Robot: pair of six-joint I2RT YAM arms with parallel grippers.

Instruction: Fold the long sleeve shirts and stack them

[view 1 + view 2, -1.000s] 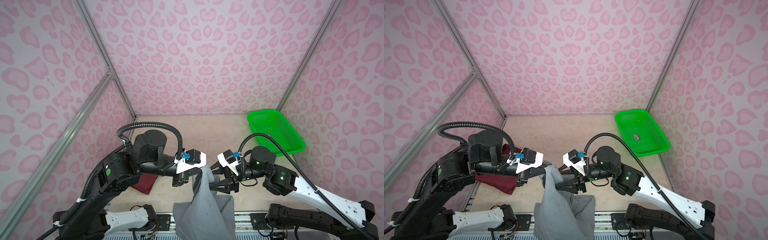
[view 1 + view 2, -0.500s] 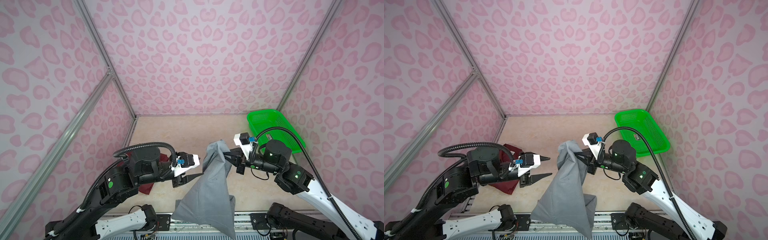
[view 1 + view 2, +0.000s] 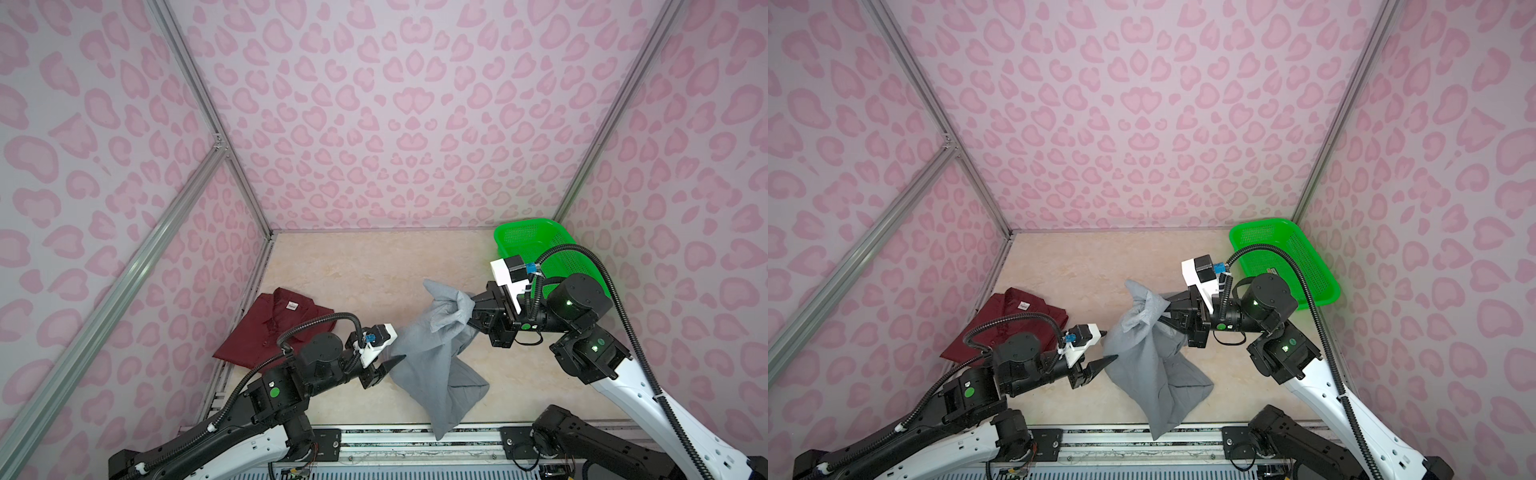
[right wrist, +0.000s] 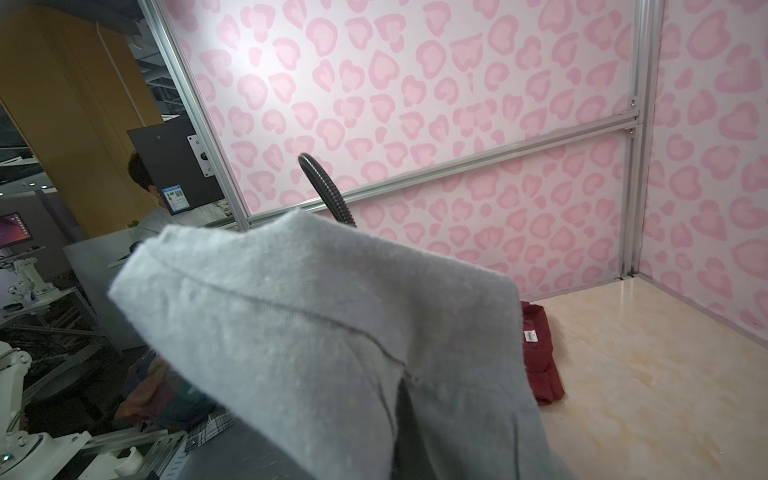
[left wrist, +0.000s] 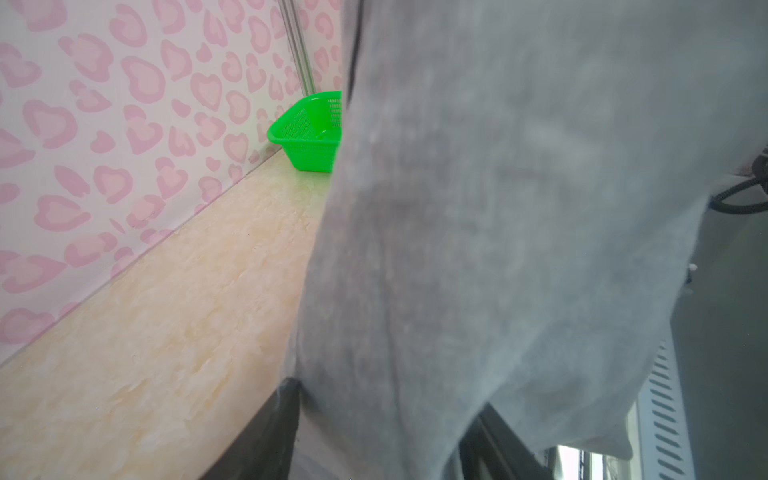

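my left arm [image 3: 291, 386], my right arm [image 3: 582, 316]: black joint housings, white lower links | cables: black ribbed hose [image 3: 316, 322] over each | marks: round green sticker [image 3: 274, 392], green lamps [image 3: 566, 302] | wrist mounts [image 3: 376, 345]: white, blue plugs | left gripper [image 3: 1105, 345]: black wedge fingers

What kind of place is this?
Probably a robot test booth inside a laboratory. A left arm and a right arm work over a table closed in by pink patterned walls on metal bars. Past the open side, the right wrist view shows a screen and another white robot.
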